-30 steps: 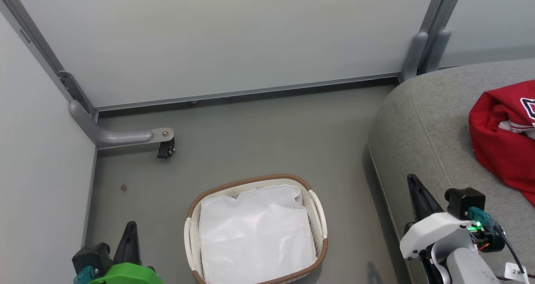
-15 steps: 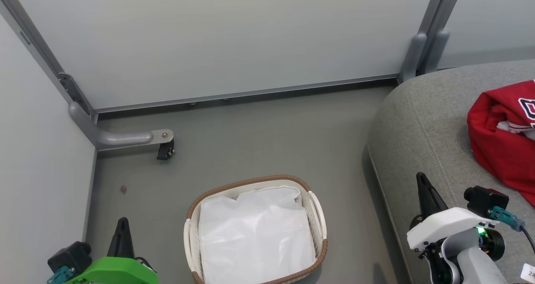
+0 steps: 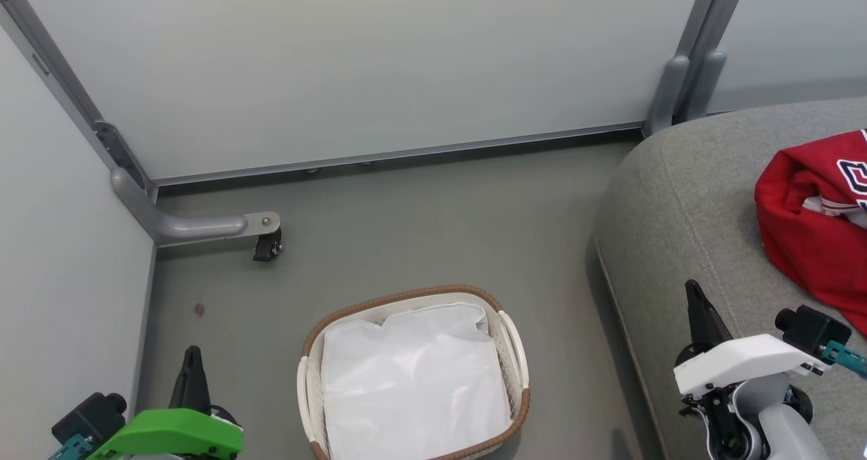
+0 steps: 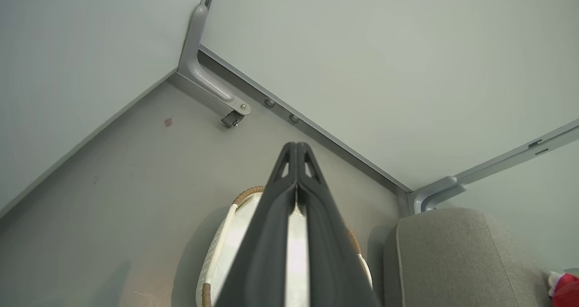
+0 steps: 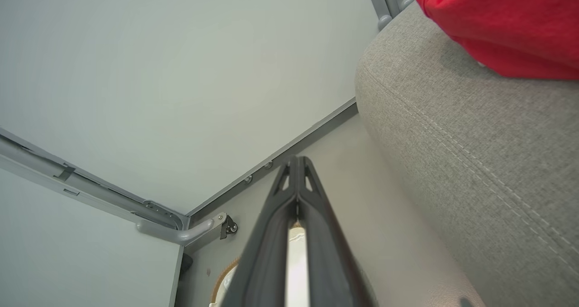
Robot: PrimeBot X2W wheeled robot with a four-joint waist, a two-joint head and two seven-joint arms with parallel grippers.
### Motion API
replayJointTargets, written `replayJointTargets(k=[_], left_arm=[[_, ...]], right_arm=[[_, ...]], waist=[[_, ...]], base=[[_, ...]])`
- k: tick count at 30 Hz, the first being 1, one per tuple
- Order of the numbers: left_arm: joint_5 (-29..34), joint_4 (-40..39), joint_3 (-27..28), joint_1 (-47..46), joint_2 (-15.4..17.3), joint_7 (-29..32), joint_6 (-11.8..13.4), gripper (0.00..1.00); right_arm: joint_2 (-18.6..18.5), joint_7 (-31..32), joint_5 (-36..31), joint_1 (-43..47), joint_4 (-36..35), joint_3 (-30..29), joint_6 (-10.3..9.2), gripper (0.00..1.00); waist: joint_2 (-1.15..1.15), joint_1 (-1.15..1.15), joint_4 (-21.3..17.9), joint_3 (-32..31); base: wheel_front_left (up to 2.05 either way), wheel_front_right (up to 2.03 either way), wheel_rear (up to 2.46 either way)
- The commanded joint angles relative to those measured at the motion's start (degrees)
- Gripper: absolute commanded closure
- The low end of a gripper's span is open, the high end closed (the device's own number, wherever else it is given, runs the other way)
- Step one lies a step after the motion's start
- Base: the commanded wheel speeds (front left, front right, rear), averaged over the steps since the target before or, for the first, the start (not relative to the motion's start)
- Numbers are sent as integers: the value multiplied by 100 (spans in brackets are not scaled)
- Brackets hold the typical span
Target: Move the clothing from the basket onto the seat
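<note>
The red jersey (image 3: pixel 806 243) (white trim, dark lettering) lies crumpled on the grey sofa seat (image 3: pixel 677 189), outside the basket (image 3: pixel 516 338); right gripper (image 3: pixel 693 290) near it, left gripper (image 3: pixel 193 355) well apart; both jaws pressed together, empty.

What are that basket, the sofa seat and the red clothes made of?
The basket looks like matte cream moulded plastic with small holes; its brown rim looks woven. The seat: grey upholstery fabric, with a coarse weave and a stitched seam. The clothing: soft red cloth, perhaps synthetic; it lies in loose folds.
</note>
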Motion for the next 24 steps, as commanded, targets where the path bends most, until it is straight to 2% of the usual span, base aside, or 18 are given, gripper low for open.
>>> replayJointTargets(k=[1, 24], left_arm=[[-206, -121, 29, -158, 28, 43, -19, 100], [-1796, -406, 123, -221, 34, 464, -33, 100]], right_arm=[[-38, 52, 222, -16, -119, -30, -1, 100], [-53, 473, 1873, 117, -404, -150, -2, 100]], waist=[[0, 0, -2, -3], [0, 0, -27, -48]], base=[[0, 0, 0], [0, 0, 0]])
